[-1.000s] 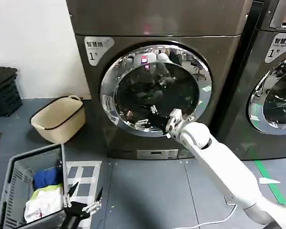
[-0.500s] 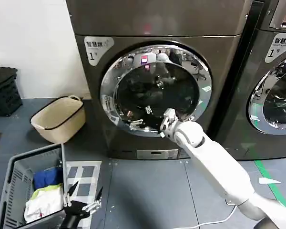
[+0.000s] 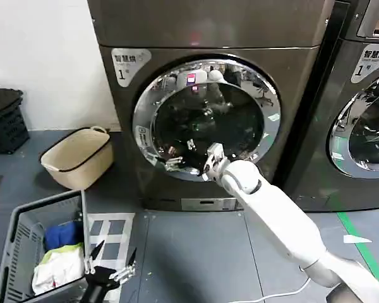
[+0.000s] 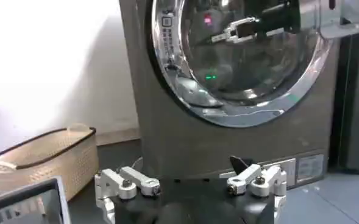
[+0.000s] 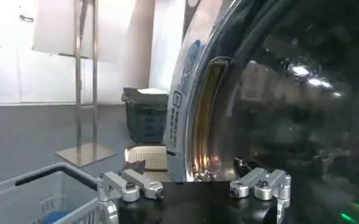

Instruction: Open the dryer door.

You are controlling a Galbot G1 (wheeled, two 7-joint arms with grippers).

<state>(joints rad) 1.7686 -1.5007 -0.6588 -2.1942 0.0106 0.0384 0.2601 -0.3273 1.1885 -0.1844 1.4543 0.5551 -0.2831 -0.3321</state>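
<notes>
dryer door: round porthole, chrome rim and dark glass, set in the front of the dark grey machine marked "1"; seen shut or nearly so against the machine front in the head view; its rim edge and a slot in that edge are seen close up in the right wrist view.

right gripper: held in front of the lower part of the dryer door, over the dark glass just inside the chrome rim; fingers spread apart, nothing held between them; contact with the door cannot be told. the white arm is stretched toward the dryer door from below and to its right.

left gripper: parked low, well below and to the left of the dryer door, beside the grey basket; fingers spread wide, nothing held.

beige basket: placed on the floor to the left of the dryer door, near the machine's base.

neighbouring machine: stood to the right of the dryer door, with a similar chrome ring.
</notes>
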